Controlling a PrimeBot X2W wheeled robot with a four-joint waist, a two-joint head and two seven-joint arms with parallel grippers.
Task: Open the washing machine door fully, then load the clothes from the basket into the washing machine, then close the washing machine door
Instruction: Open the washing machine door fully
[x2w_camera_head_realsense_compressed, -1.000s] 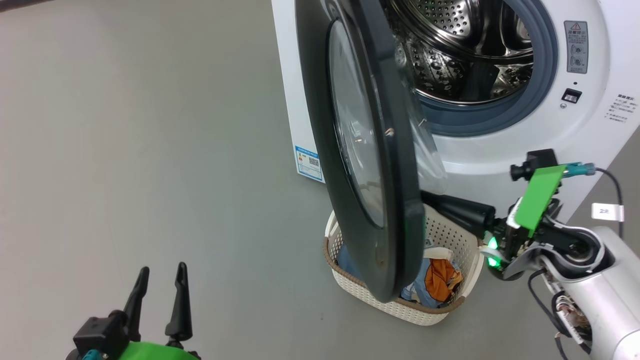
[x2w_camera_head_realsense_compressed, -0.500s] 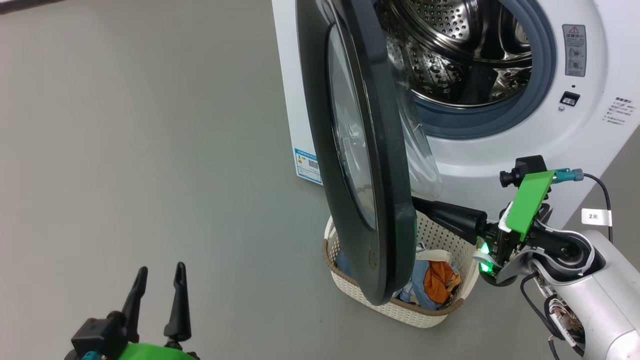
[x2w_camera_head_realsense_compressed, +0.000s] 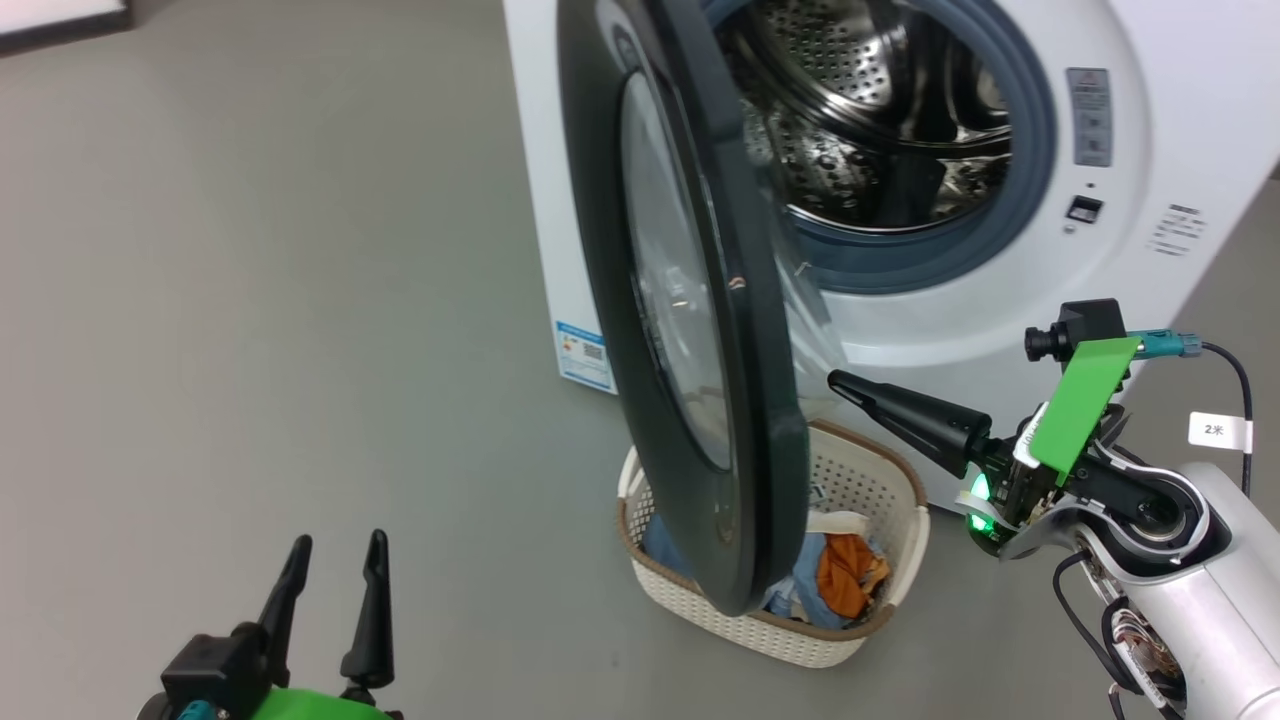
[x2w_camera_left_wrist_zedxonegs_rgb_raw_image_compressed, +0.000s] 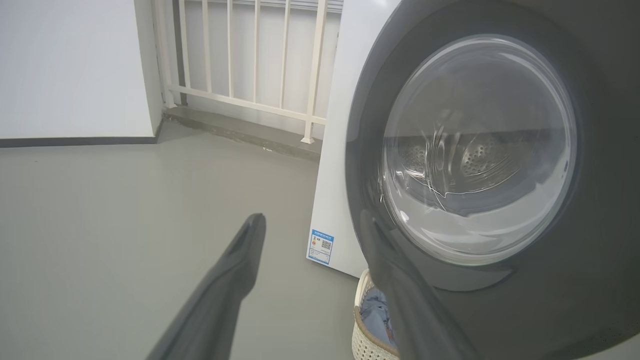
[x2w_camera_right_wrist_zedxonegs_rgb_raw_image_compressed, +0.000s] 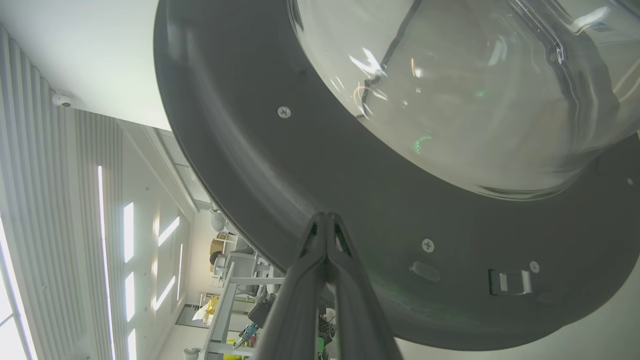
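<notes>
The white washing machine (x2w_camera_head_realsense_compressed: 1000, 300) stands at the upper right, its steel drum exposed. The washing machine door (x2w_camera_head_realsense_compressed: 690, 330) stands swung out, nearly edge-on in the head view; the left wrist view shows its outer face (x2w_camera_left_wrist_zedxonegs_rgb_raw_image_compressed: 480, 150). My right gripper (x2w_camera_head_realsense_compressed: 835, 378) is shut with nothing in it. It points left at the door's inner side, its tip (x2w_camera_right_wrist_zedxonegs_rgb_raw_image_compressed: 326, 216) close to the dark rim (x2w_camera_right_wrist_zedxonegs_rgb_raw_image_compressed: 280, 165) below the glass bowl; I cannot tell whether it touches. Beneath the door sits the basket (x2w_camera_head_realsense_compressed: 880, 500) with the clothes (x2w_camera_head_realsense_compressed: 835, 575) inside. My left gripper (x2w_camera_head_realsense_compressed: 335, 550) is open at the lower left, empty and well away from the door.
Bare grey floor (x2w_camera_head_realsense_compressed: 250, 300) spreads left of the machine. A blue label (x2w_camera_left_wrist_zedxonegs_rgb_raw_image_compressed: 322, 246) marks the machine's lower side corner. A white railing (x2w_camera_left_wrist_zedxonegs_rgb_raw_image_compressed: 240, 75) and a white wall (x2w_camera_left_wrist_zedxonegs_rgb_raw_image_compressed: 70, 65) stand behind. The door latch (x2w_camera_right_wrist_zedxonegs_rgb_raw_image_compressed: 510, 281) sits on the inner rim.
The head camera has shifted, so the whole scene sits further left. The right gripper's tip, earlier hidden behind the door's rim, now shows just to the right of it. The left gripper stays open.
</notes>
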